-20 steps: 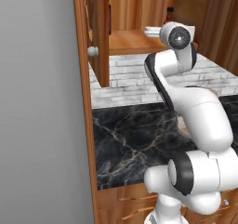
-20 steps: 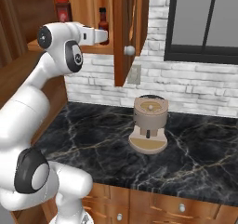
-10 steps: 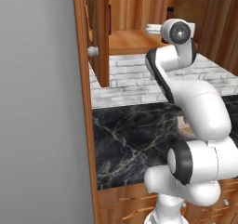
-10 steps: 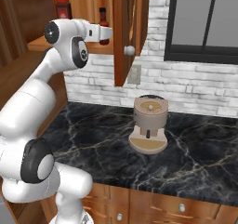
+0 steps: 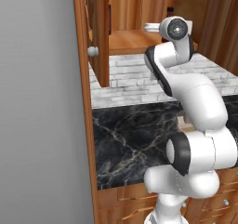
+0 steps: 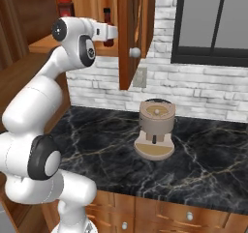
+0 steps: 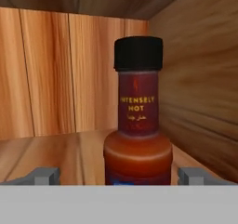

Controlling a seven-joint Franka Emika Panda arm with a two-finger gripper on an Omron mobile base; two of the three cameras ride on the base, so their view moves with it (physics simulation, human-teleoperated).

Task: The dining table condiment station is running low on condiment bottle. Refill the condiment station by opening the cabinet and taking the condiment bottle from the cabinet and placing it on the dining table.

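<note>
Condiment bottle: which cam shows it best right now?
Hand view. The bottle stands upright on the cabinet shelf, cap and "Intensely Hot" label readable, between the open gripper fingertips. Right base view shows its cap and neck behind the hand. In the left base view I can't make it out.

Pretty clearly a home kitchen: reddish wood wall cabinet [image 6: 131,34] with round knobs, black marble tabletop [image 6: 203,145] over drawer fronts, whitewashed brick backsplash [image 6: 213,89], a dark-framed window [image 6: 213,24], and a little coffee grinder thing [image 6: 156,129] sitting out.
</note>
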